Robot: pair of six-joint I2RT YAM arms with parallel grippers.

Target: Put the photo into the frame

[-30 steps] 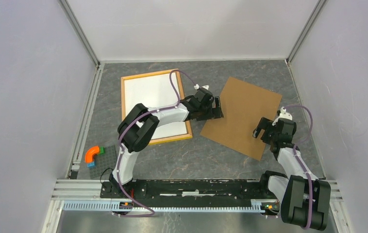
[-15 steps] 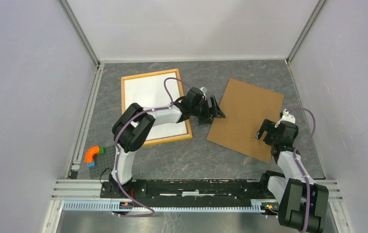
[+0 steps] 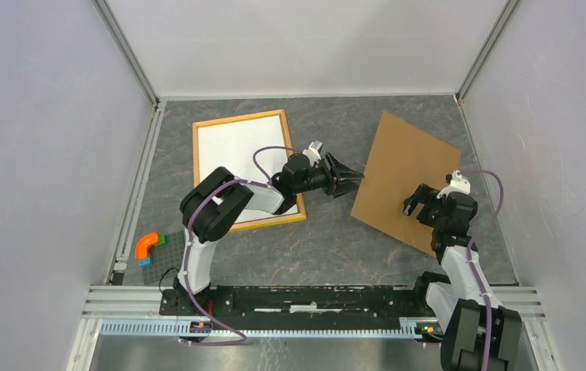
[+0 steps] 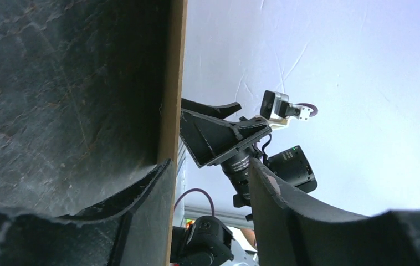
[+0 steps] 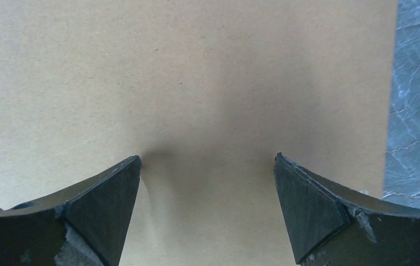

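The orange-yellow frame (image 3: 195, 178) lies flat at the left. A white sheet (image 3: 232, 154) fills it, which looks like the photo's plain back. The brown backing panel (image 3: 406, 166) sits at the right with its left edge raised off the table. My left gripper (image 3: 349, 179) is open at that raised edge. In the left wrist view (image 4: 210, 166) the panel's edge (image 4: 173, 83) runs along one finger (image 4: 141, 210). My right gripper (image 3: 420, 202) is open over the panel's near part. In the right wrist view (image 5: 208, 160) its fingertips rest on or just above the panel (image 5: 196, 72).
An orange, green and blue block toy (image 3: 149, 246) sits at the near left by the wall. White walls close in the grey table (image 5: 418, 111) on three sides. An aluminium rail (image 3: 274, 297) runs along the front by the arm bases.
My left gripper has moved right and turned. The panel's left edge has shifted right and risen, so the panel looks narrower. My right gripper stays on the panel.
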